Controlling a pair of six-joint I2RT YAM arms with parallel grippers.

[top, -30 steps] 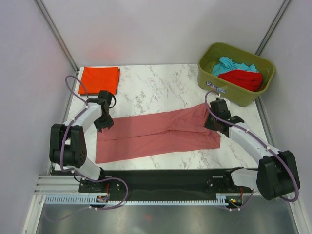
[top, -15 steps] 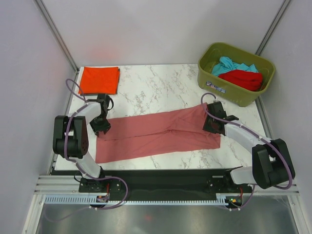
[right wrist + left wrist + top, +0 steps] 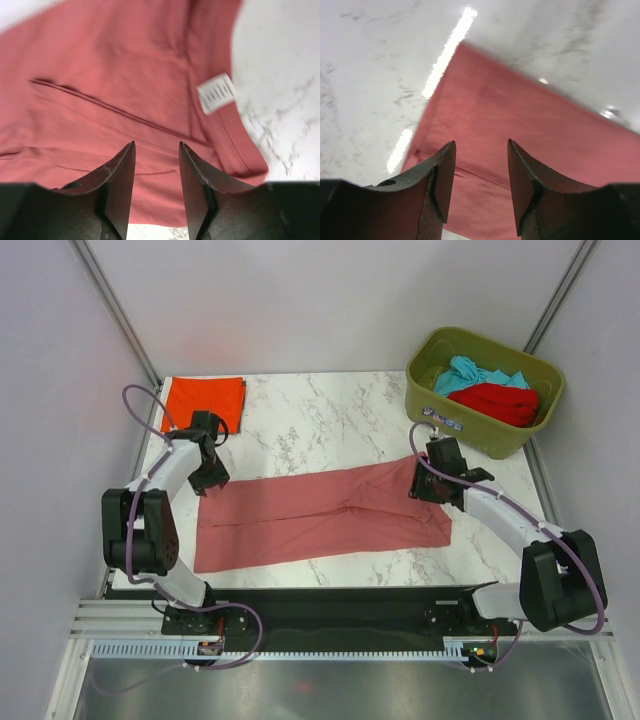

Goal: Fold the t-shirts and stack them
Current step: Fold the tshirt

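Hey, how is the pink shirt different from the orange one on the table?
The pink shirt is dusty pink, the orange shirt bright orange-red. The pink shirt lies as a long strip across the middle; the orange shirt is a compact folded square at the far left corner. Both lie flat on the marble table.

Bright, even light; glare streaks the table (image 3: 370, 75); wrist views slightly blurred.

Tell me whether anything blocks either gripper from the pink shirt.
Nothing visible does. The left gripper and right gripper hang open directly over the pink shirt, with only cloth showing between their jaws.
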